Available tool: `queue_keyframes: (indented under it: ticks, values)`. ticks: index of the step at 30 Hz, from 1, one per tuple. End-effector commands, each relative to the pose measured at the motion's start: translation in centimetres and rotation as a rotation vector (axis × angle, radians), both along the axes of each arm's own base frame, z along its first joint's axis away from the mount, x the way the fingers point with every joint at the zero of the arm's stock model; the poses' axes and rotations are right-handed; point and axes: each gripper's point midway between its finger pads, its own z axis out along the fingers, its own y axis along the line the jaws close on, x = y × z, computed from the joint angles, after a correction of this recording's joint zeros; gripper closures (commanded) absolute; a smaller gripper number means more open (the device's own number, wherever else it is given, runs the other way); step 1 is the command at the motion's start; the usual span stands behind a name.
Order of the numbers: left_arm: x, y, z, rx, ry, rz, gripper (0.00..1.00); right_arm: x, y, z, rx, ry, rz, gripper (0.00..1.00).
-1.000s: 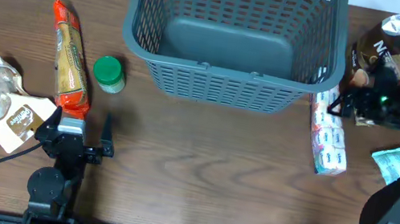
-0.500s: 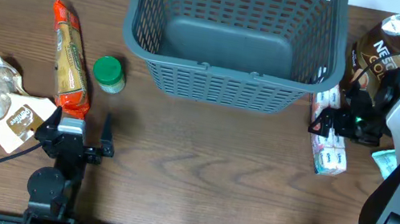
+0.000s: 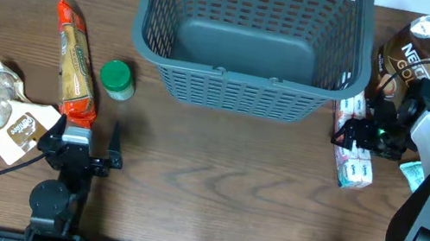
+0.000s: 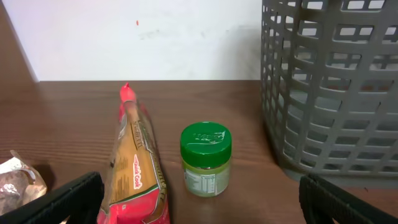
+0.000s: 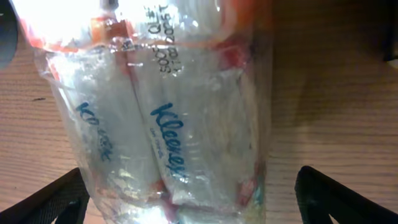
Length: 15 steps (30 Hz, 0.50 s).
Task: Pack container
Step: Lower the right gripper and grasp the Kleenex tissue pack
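Observation:
The dark grey lattice basket (image 3: 250,43) stands at the back middle, empty; its side shows in the left wrist view (image 4: 336,87). A clear Kleenex tissue pack (image 3: 351,152) lies right of the basket's front corner. My right gripper (image 3: 355,134) is open right over it, fingers either side of the pack (image 5: 174,124). My left gripper (image 3: 79,149) is open and empty at the front left, facing a red-orange biscuit packet (image 4: 137,171) and a green-lidded jar (image 4: 206,158).
The biscuit packet (image 3: 76,62) and the jar (image 3: 117,80) lie left of the basket. A white crinkled snack bag (image 3: 3,107) is at far left. A brown coffee bag (image 3: 414,57) and a small teal packet (image 3: 416,176) are at the right edge.
My right gripper has come from beside the brown coffee bag leftward and forward, down over the tissue pack. The left arm has not moved.

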Motion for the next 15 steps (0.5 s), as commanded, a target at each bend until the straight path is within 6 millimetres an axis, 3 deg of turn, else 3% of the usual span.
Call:
queue_keyframes:
  ticks: [1, 12, 15]
  values:
    - [-0.1, 0.2, -1.8, 0.005, 0.055, 0.011, 0.01, 0.0, 0.6, -0.2, 0.014, 0.004, -0.001, 0.12]
    - [-0.1, 0.2, -1.8, 0.005, 0.055, 0.011, 0.01, -0.7, 0.2, -2.4, -0.028, 0.003, -0.023, 0.11]
    - [-0.1, 0.2, -1.8, 0.005, 0.055, 0.011, 0.02, -0.8, -0.6, -2.7, -0.075, 0.011, -0.051, 0.16]
